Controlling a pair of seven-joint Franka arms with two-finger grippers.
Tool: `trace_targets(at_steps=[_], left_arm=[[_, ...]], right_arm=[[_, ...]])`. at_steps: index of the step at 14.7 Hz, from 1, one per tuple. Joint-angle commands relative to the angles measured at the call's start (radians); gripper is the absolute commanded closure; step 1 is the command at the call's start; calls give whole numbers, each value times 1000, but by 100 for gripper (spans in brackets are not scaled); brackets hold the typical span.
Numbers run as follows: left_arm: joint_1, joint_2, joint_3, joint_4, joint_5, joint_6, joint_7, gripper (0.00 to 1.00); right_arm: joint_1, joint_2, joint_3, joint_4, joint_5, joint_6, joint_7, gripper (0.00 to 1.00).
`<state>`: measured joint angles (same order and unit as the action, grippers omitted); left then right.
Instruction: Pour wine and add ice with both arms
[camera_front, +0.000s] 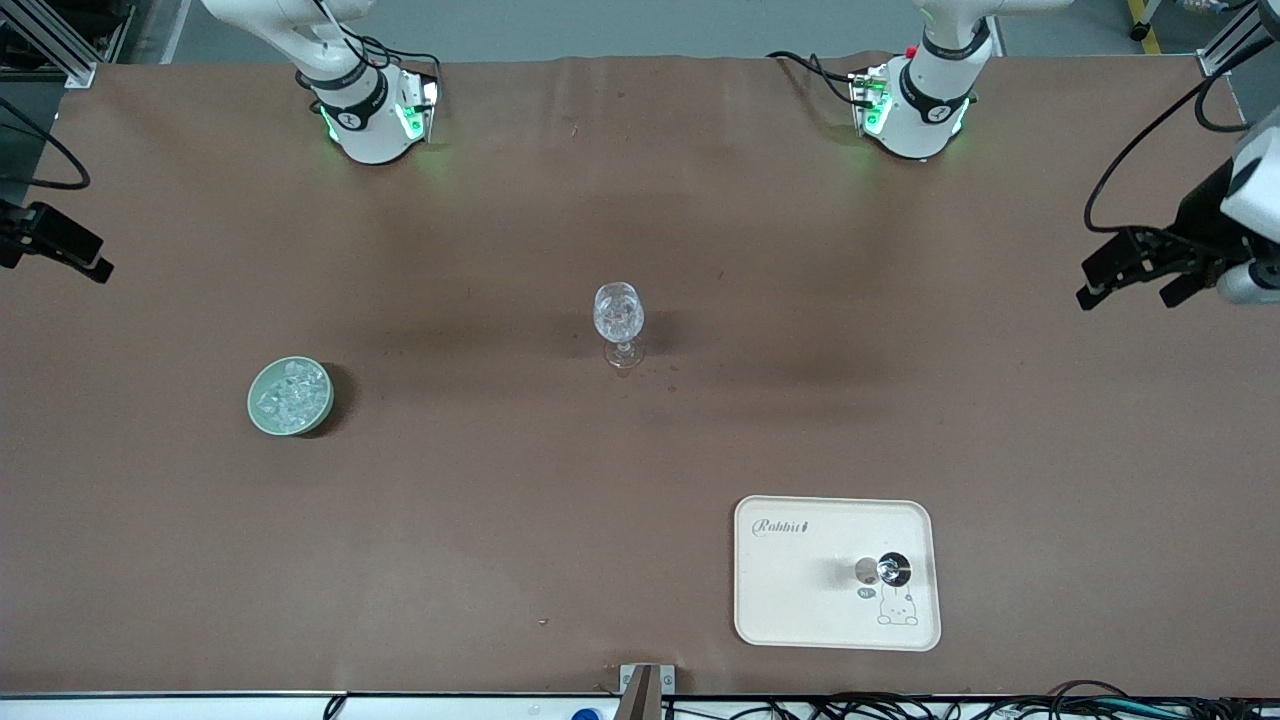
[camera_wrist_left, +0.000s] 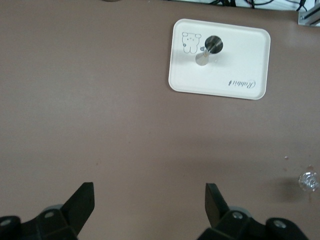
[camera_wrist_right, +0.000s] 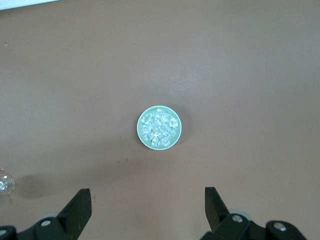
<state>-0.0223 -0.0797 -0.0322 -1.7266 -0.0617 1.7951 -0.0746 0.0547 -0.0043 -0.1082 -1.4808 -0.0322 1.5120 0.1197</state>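
Ice (camera_front: 291, 395) fills bowl (camera_front: 262, 420); both claws spread wide

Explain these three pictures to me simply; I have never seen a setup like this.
Two white robot arms stand at a brown table. One picture looks down from a high camera facing them; the other two come from cameras on the arms' wrists. The left pincer and right pincer both hang open above the table, holding nothing. Mid-table stands a clear stemmed glass. Toward the right arm's end sits a pale green bowl filled with ice. Nearer the front camera lies a cream tray bearing a small metal-and-black object I cannot identify.
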Motion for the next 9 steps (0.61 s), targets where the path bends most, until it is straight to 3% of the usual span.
trace_targets(at_steps=[1,9], left_arm=[[5,20,-40,21,40,-35,16,3],[-1,135,-46,199,65,-137,9,3]], right_arm=[[-44,7,22,31,15,-30,-23,0],[-52,9,42,27,17,-21,-23,0]])
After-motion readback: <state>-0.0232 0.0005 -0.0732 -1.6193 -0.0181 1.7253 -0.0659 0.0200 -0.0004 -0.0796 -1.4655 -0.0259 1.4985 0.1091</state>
